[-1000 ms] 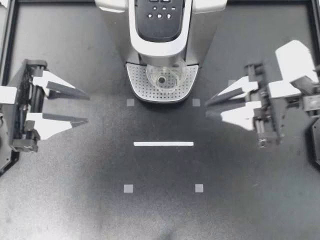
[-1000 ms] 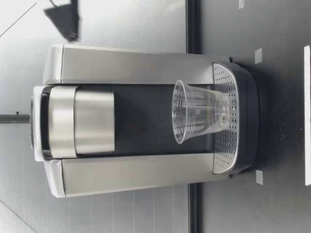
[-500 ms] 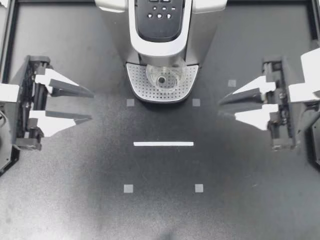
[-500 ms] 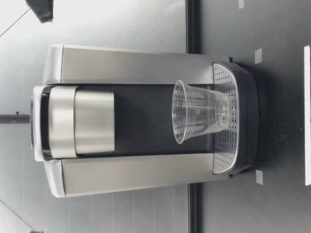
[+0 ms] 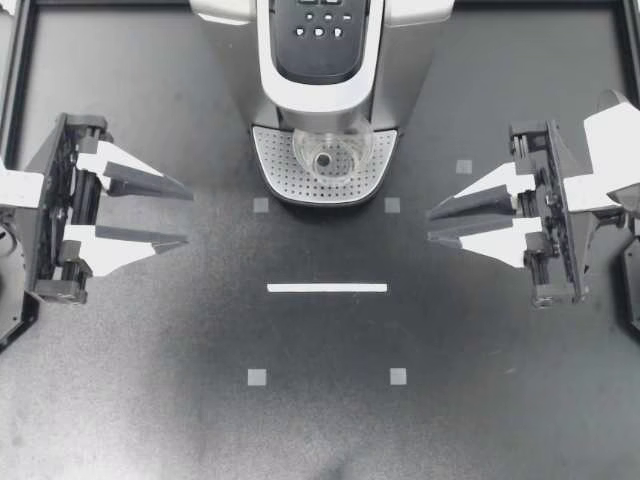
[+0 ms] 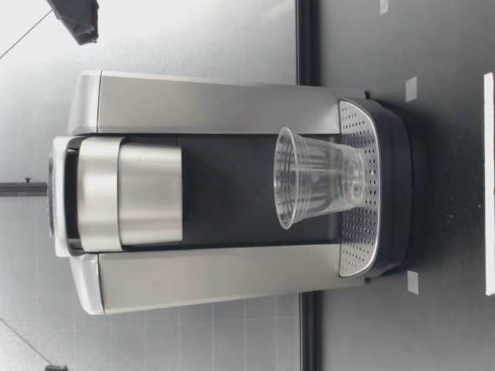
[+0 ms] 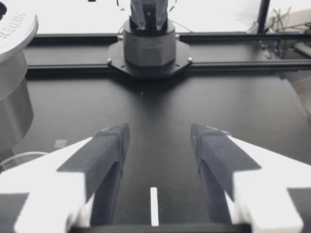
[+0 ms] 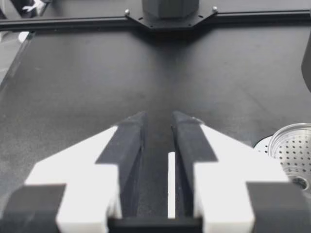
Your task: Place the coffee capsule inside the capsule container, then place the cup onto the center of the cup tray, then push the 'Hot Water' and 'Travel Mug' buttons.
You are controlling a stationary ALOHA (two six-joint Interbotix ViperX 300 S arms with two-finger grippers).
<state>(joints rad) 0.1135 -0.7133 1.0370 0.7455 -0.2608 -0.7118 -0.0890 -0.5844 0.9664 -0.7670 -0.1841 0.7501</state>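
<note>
1. Since the cup (image 5: 328, 155) already stands mid-tray (image 5: 275, 168) under the machine (image 5: 410, 60) at the worktop's far edge, the buttons (image 5: 318, 31) look next; no capsule shows.
2. Left gripper (image 5: 188, 216) is half open and right gripper (image 5: 430, 225) is narrowly open. Both are empty, well apart from the machine.
3. Close one gripper fully, descend over the panel and press squarely with its tip; button labels are unreadable.
</note>
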